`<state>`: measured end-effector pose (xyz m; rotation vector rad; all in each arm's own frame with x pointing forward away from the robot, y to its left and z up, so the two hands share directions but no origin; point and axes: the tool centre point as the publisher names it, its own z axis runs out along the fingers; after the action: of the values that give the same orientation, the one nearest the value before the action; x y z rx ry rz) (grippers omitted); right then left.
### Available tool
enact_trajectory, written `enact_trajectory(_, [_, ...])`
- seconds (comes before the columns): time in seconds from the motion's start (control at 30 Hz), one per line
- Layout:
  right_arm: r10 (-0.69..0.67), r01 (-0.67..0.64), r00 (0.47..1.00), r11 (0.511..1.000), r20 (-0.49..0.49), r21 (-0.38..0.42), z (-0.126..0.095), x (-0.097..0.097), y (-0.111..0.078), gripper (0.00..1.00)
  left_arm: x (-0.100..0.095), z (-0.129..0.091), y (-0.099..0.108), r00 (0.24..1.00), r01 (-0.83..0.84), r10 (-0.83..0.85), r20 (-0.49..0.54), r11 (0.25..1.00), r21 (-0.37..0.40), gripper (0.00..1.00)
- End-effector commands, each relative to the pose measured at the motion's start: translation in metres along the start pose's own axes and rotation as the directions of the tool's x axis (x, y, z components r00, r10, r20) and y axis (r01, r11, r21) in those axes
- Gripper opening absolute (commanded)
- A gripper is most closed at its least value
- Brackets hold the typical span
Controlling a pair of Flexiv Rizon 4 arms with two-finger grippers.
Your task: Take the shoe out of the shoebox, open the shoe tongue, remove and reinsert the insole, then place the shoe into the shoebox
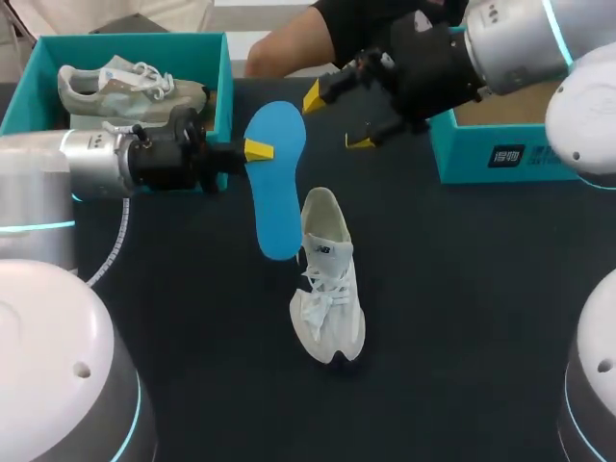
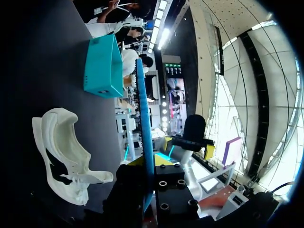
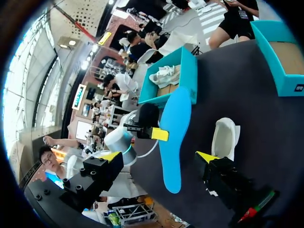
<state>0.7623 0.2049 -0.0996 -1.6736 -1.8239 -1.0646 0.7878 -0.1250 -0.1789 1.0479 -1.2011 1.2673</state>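
The left arm reaches in flat from 9 o'clock. The left gripper (image 1: pixel 258 151) is clamped on the blue insole (image 1: pixel 276 192) and holds it up over the table. The right arm comes in from 2 o'clock. The right gripper (image 1: pixel 337 119) hangs at 1 o'clock of the insole, fingers wide apart, holding nothing. The white shoe (image 1: pixel 327 289) lies on the table at 6 o'clock of the insole. The shoebox (image 1: pixel 223 77) sits at 10 o'clock.
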Motion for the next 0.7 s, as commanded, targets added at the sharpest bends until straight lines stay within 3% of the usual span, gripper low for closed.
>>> enact_trajectory(0.03, [0.005,-0.002,0.978,1.0,0.21,-0.01,-0.001,0.004,-0.003,1.0,0.0,0.0,0.001,1.0,-0.001,0.001,0.001,1.0,0.003,0.0])
enact_trajectory(0.33, [0.005,-0.002,0.978,1.0,0.21,-0.01,-0.001,0.004,-0.003,1.0,0.0,0.0,0.001,1.0,-0.001,0.001,0.001,1.0,0.003,0.0])
enact_trajectory(0.7, [-0.11,0.106,0.862,0.994,0.496,0.035,0.018,0.016,-0.004,1.0,0.0,0.0,0.001,1.0,-0.001,0.001,0.001,1.0,0.003,0.0])
